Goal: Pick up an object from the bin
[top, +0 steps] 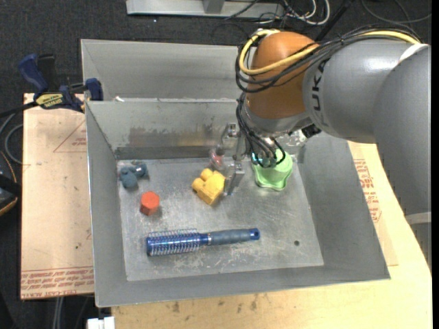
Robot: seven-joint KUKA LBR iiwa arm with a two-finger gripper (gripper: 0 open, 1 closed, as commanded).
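Hangs low over the middle of the bin, reaching in from the right wall. Shows the fingers parted, by the look of it, with nothing gripped between them. Points them down just beside the yellow toy, at its right and far side, touching or all but touching; hard to say which.

Probably set there for a straddle of that yellow toy: nearest thing in reach, clear on its left and near sides, lumpy enough to offer a hold. Not yet centred over it, though. Judged to need a shift toward the left wall before closing; otherwise risks a pinch on one corner and a slip.

Crowds, on the other side, a green see-through cup, tucked under the wrist toward the right wall and partly hidden, so of uncertain shape. Could knock it on a sideways move.

Well apart from all this, near the left wall: a small red block and a blue-grey lump, the second closer to the far-left corner. Along the near wall, lying flat: a blue hairbrush, bristles toward the left, handle toward the right. Scattered singly rather than heaped, leaving room to take one without disturbing the rest.

Judged barely begun: nothing lifted, everything resting on the bin floor.
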